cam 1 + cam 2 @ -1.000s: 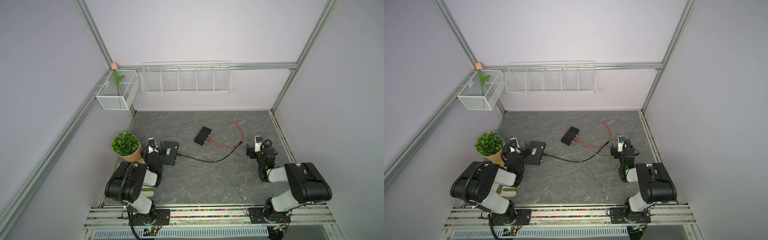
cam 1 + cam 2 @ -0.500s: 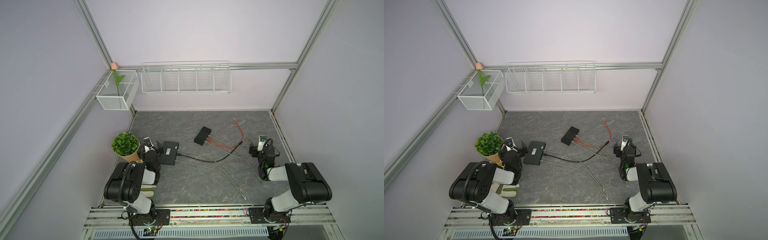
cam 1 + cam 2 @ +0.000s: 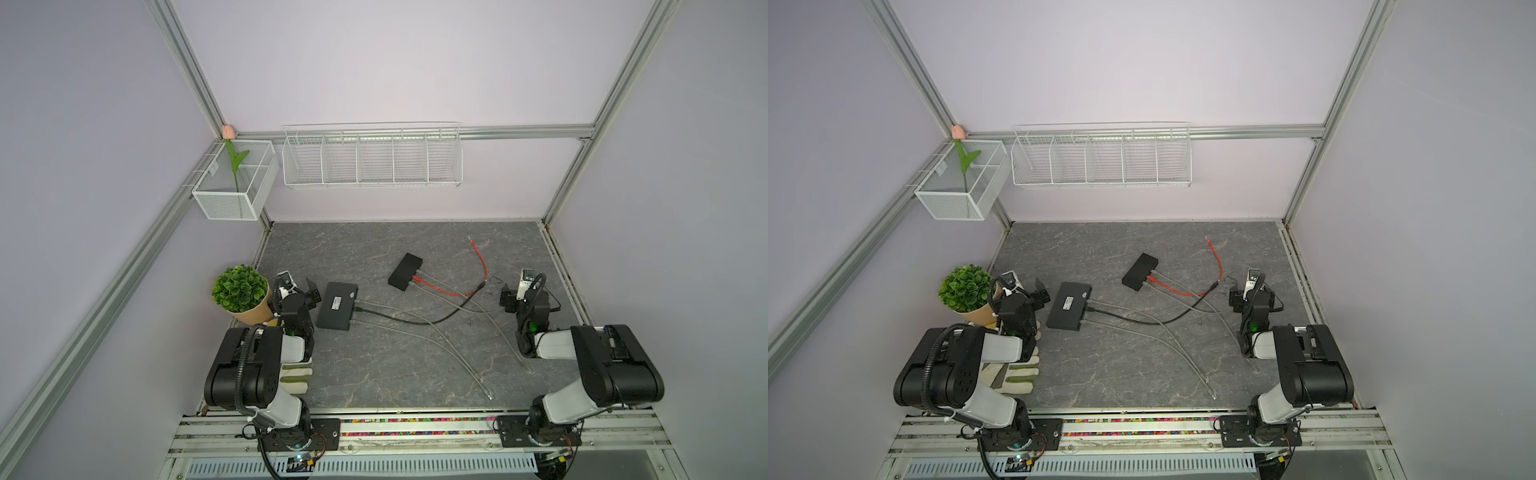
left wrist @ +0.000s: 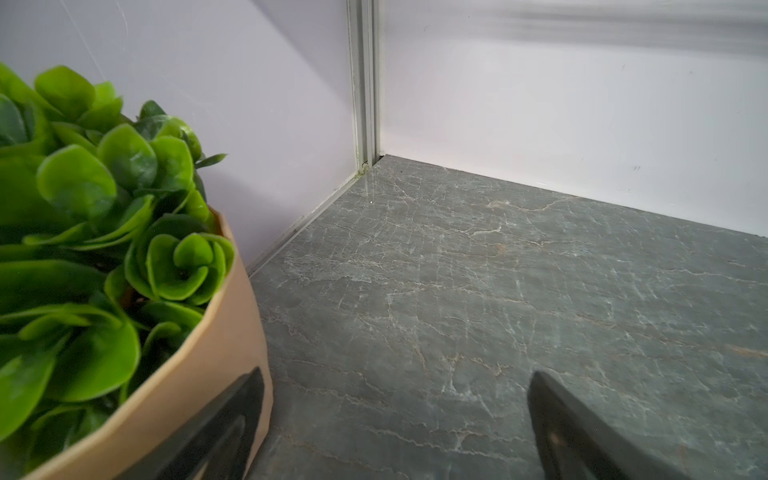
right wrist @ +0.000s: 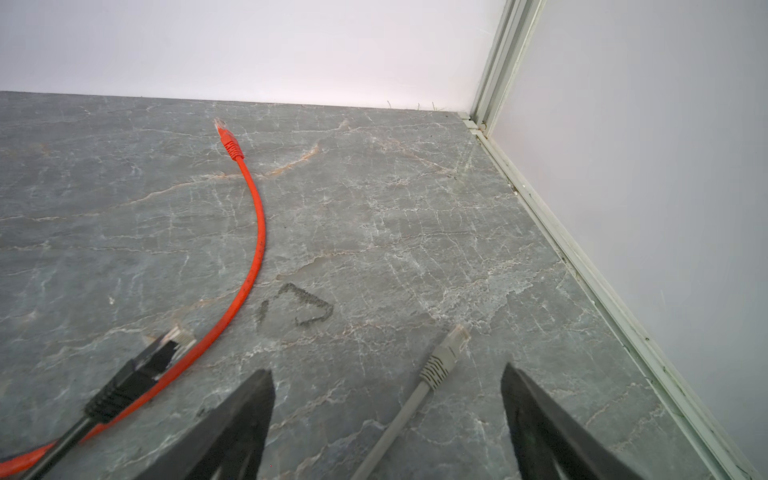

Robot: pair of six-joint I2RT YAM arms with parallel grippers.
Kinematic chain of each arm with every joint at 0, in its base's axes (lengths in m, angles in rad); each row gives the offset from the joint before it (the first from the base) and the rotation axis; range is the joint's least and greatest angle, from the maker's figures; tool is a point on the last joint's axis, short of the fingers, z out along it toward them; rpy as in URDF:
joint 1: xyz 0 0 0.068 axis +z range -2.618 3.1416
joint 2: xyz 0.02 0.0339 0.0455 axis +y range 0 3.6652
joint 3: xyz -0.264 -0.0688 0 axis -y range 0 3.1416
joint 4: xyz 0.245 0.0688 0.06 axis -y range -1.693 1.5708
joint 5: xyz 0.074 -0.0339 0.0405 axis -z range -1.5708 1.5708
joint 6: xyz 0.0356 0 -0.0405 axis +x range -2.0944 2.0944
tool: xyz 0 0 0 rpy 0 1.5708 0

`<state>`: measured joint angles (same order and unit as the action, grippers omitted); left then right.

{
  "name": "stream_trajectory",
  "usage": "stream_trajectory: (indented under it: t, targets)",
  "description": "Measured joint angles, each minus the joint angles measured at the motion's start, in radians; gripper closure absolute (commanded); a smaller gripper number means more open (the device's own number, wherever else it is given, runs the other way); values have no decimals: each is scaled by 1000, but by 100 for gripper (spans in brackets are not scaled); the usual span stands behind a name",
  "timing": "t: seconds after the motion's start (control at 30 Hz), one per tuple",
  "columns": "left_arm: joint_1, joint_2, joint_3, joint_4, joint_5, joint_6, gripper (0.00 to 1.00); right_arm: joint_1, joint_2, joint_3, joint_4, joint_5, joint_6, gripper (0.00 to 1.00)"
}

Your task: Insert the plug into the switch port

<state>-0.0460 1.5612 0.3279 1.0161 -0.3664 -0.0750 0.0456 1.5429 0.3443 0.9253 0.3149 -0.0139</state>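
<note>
Left gripper withdrew across marbled tabletop (lilac walls).

A robotics lab test cell: plain lilac wall panels in an aluminium frame enclose a stone-patterned tabletop, with two robot arms bolted to a front rail and a wire rack hung behind.

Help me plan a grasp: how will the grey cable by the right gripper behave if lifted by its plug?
Likely floppy: the grey cable lies slack, gently curved, so its tail should drag. Its plug looks small and hard; it may pivot when pinched.
</note>
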Motion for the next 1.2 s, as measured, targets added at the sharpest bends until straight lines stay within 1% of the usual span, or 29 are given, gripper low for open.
stream_trajectory:
  t: [0.1,0.2,0.27,0.4,0.5,0.73,0.83,0.93,1.2]
  targets:
    - [-2,0,21,-50,24,7,0,0,0,0,-6,2,0,11]
    - [-4,0,35,-64,35,8,0,0,0,1,-12,-5,-1,11]
    - [-5,0,35,-71,58,15,0,-8,0,8,-26,-53,-8,11]
    - [-6,0,43,-103,138,42,0,-42,0,23,-35,-177,-16,11]
    - [-6,0,46,-114,165,51,0,-51,0,23,-39,-220,-16,11]
    - [-3,0,52,-126,190,53,0,-53,0,23,-40,-275,-17,11]
    - [-2,0,52,-126,193,54,0,-64,0,22,-35,-343,-32,11]
    - [-2,0,52,-124,215,60,0,-71,0,21,-34,-387,-41,11]
    - [1,0,52,-125,240,64,0,-73,0,21,-30,-427,-47,11]
